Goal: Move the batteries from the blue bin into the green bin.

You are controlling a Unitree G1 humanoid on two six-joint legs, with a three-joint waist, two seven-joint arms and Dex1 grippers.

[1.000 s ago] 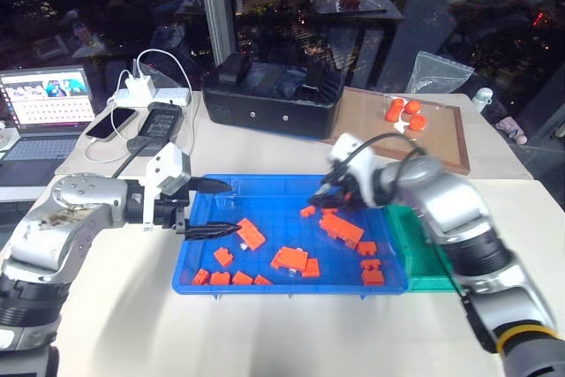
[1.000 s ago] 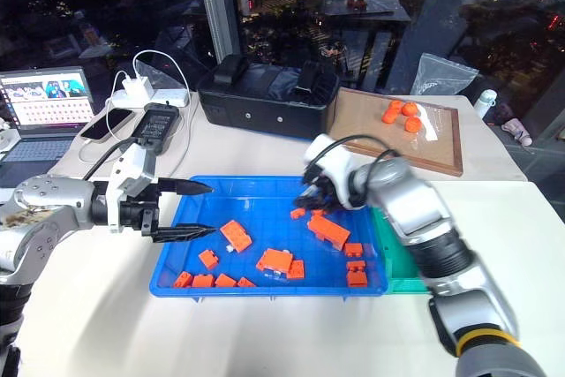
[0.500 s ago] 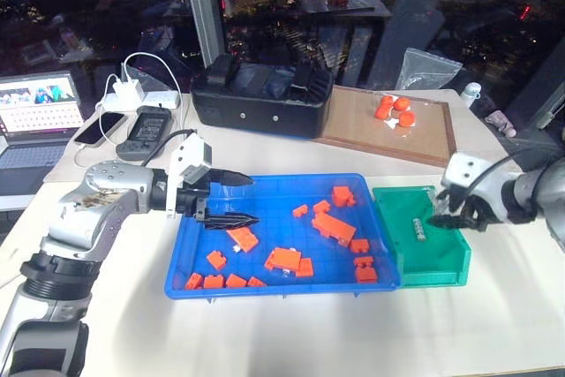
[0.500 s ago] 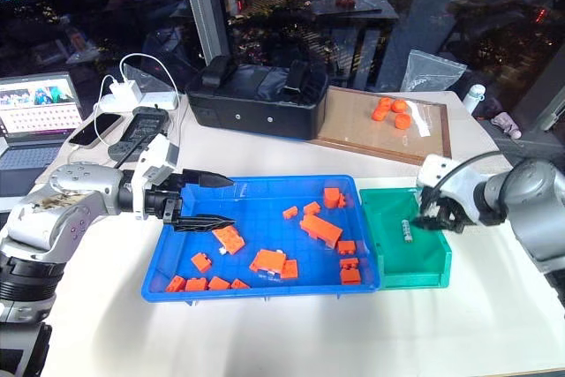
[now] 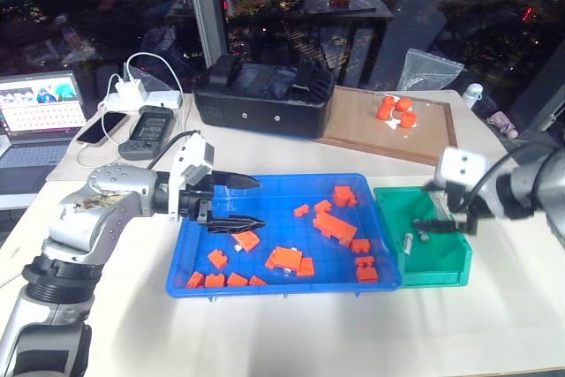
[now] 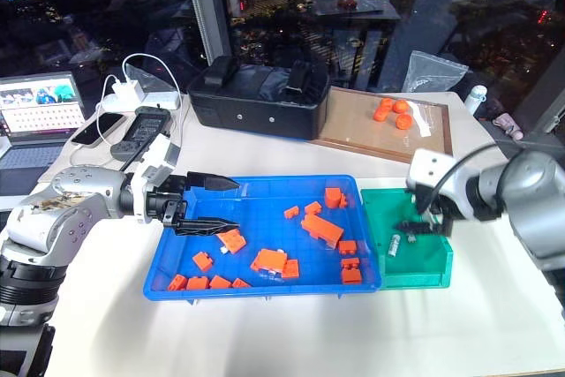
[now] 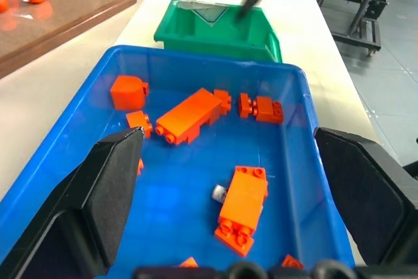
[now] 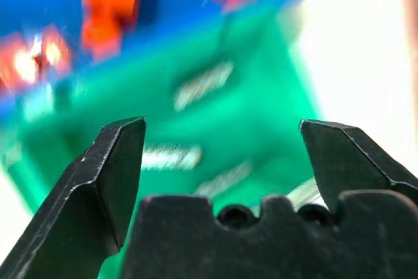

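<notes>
Right pincer (image 6: 422,219) hangs apart, empty, over the green bin (image 6: 415,261) holding batteries (image 6: 395,245); left pincer (image 6: 210,204) apart above blue bin (image 6: 265,289), at least two batteries left

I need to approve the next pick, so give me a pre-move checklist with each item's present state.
1. Right gripper open and holding nothing: ok.
2. Battery lying inside the green bin: ok.
3. Left gripper open over the blue bin, holding nothing: ok.
4. A battery left in the blue bin, a silvery end against an orange brick: ok.
5. That battery free to grasp: not ok, the brick lies against it.
6. Further batteries under other bricks: at least one.
</notes>
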